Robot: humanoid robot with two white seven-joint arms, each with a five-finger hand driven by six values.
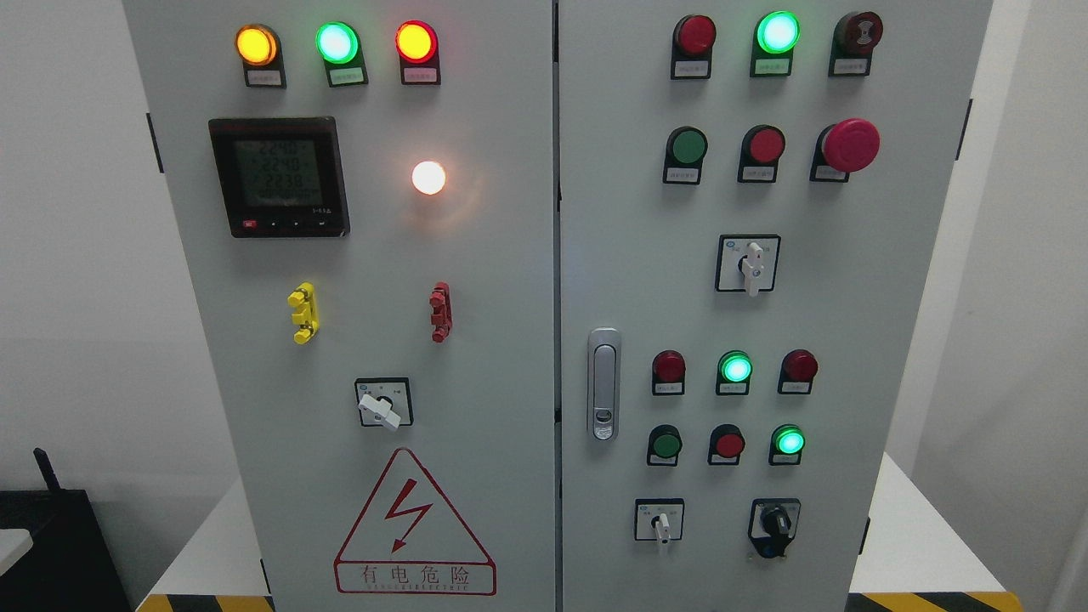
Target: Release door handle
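While the door handle (603,383) lies flush on the closed right door (765,306), neither hand shows.

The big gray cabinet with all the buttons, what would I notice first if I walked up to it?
Probably the glowing lamps: an amber light, a green light and a red light shine in a row at the top of the left door, with a white lamp below them. Then the big red mushroom button on the upper right door, and the red lightning warning triangle at the lower left. The silver door handle sits untouched; no robot hand is visible.
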